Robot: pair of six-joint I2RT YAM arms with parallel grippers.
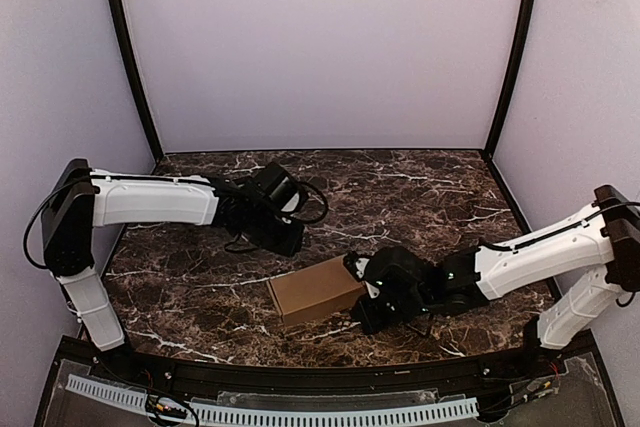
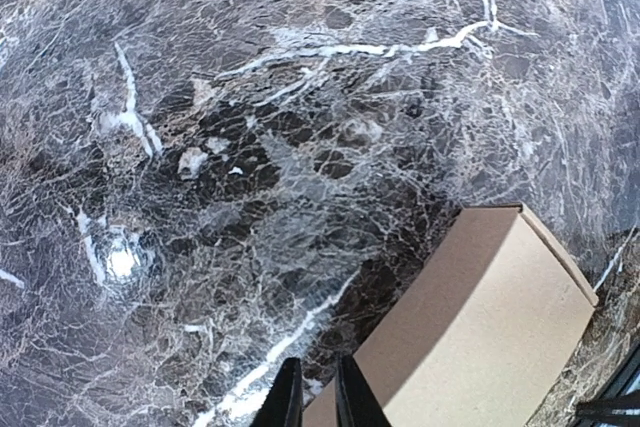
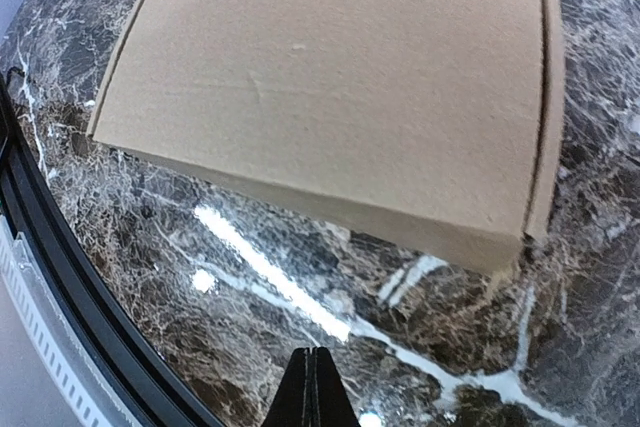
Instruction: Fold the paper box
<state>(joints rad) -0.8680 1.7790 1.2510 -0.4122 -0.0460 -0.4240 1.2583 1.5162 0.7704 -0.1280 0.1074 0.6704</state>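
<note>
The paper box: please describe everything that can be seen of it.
The paper box is plain brown cardboard, unprinted, with a matte, slightly rough face. It is folded shut into a low rectangular box, and a narrow strip with a seam runs along one short end. It lies flat on the dark marble table, near the front edge, turned a little askew. Only the table is seen to touch it.
</note>
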